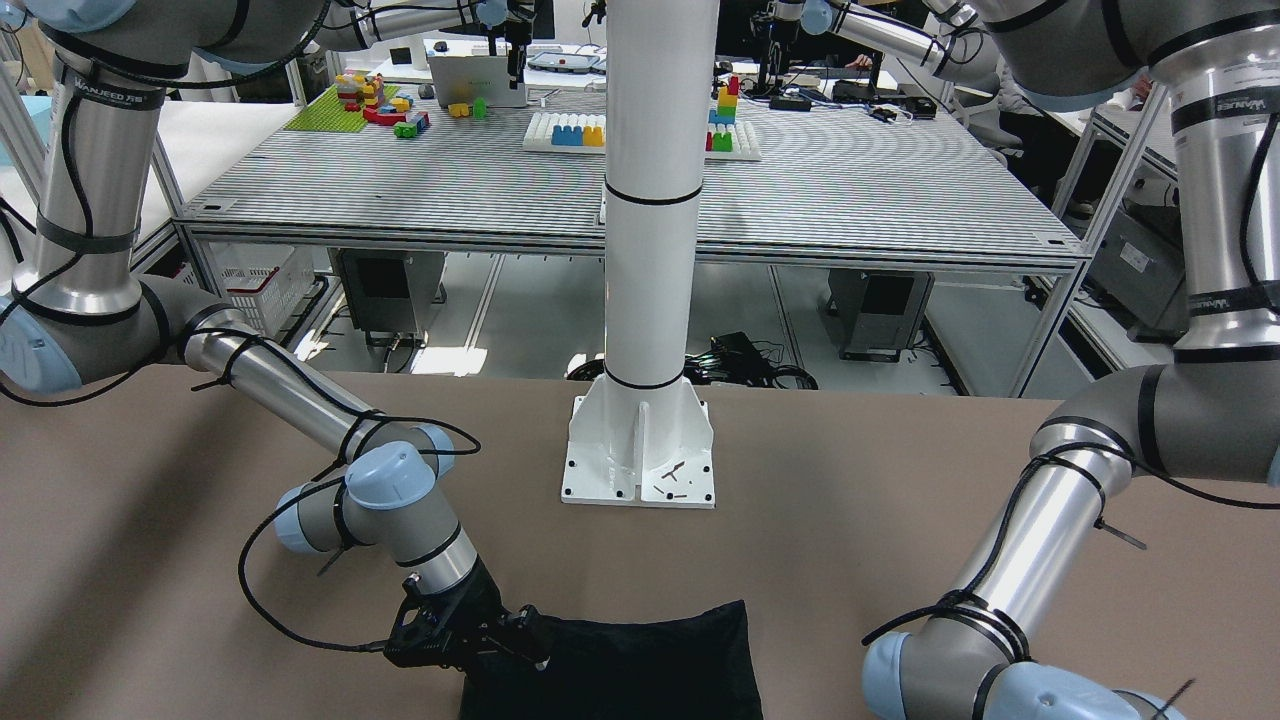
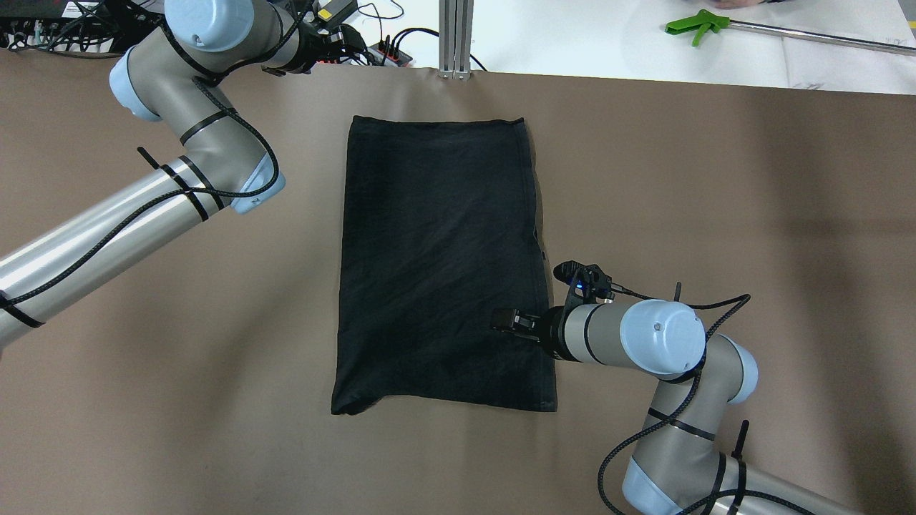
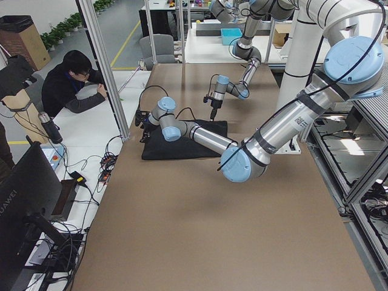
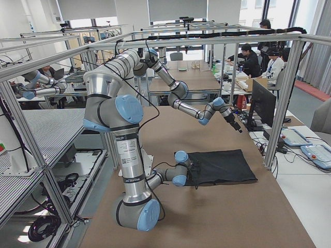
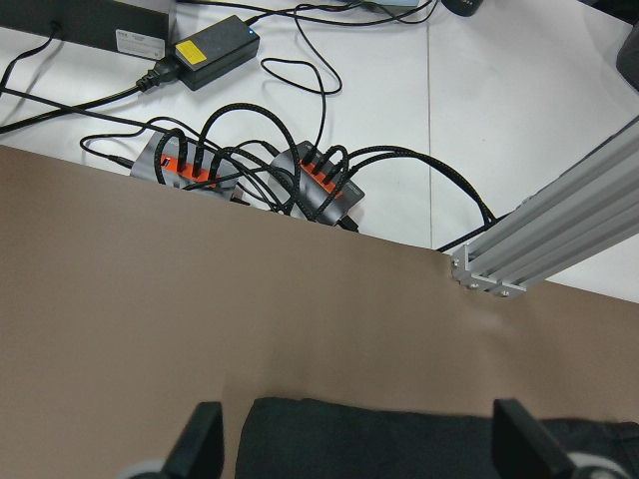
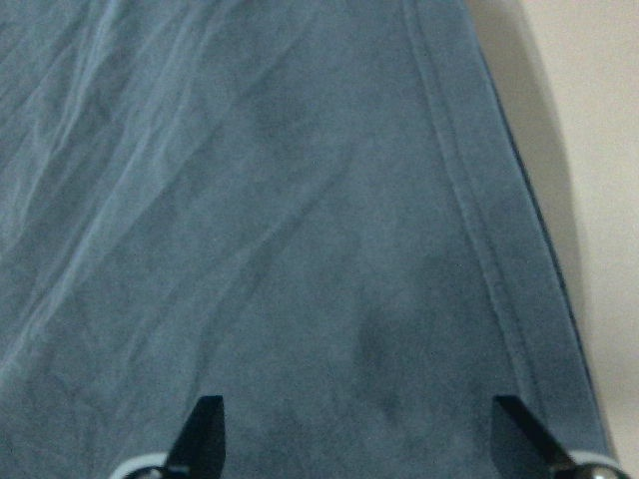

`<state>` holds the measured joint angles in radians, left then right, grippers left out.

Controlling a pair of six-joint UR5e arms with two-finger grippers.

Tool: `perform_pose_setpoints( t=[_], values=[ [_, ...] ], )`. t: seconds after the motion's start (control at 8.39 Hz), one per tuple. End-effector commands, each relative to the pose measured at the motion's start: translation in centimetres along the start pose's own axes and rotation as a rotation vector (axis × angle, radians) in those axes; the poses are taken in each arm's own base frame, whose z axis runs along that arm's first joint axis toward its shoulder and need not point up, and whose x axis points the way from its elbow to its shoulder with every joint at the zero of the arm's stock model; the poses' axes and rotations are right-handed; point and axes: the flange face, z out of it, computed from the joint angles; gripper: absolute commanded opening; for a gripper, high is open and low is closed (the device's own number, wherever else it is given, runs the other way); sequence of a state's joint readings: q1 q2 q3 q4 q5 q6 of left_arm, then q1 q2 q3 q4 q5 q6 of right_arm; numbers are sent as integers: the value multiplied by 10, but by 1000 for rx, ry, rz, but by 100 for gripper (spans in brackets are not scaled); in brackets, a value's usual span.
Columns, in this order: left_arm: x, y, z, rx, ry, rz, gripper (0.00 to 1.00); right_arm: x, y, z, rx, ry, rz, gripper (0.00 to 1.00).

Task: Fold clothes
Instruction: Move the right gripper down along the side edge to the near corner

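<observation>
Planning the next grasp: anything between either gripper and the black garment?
Nothing visible. The right gripper hangs directly over the black garment near its hemmed side edge, fingers open, only fabric below. The left gripper, also open, is at the garment's far edge, with cables near it.

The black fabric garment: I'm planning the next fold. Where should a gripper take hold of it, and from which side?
Likely the near right corner of the flat black fabric garment, approached low from the brown table on the robot's right. It lies flat as a long rectangle, so only its hemmed edges offer a lip, and the open right gripper hovers closest.
</observation>
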<state>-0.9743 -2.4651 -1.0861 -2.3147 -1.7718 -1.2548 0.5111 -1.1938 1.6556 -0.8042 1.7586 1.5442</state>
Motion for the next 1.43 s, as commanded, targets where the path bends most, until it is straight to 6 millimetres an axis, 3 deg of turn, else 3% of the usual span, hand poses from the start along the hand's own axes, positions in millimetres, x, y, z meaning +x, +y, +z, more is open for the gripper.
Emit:
perform_pose_setpoints(
  t=[0.0,0.36,0.83,0.95,1.07,1.19,1.31],
  values=[
    [0,-1,-1,2,1,1,95,-19,9,-20,-3,23,2,95],
    [-2,1,0,-1,-1,0,95,-14,35,-4,-7,42,8,95],
    [-1,3,2,-2,-1,1,95,4,40,27,13,97,2,95],
    [0,4,2,-3,-1,2,95,3,40,29,13,100,4,95],
    [0,4,2,-2,-3,1,95,-12,40,30,13,88,6,94],
    [0,4,2,-2,-3,1,95,-23,39,39,23,84,26,89],
    [-1,3,2,-1,-3,1,95,-34,37,52,34,88,102,69]
  ],
)
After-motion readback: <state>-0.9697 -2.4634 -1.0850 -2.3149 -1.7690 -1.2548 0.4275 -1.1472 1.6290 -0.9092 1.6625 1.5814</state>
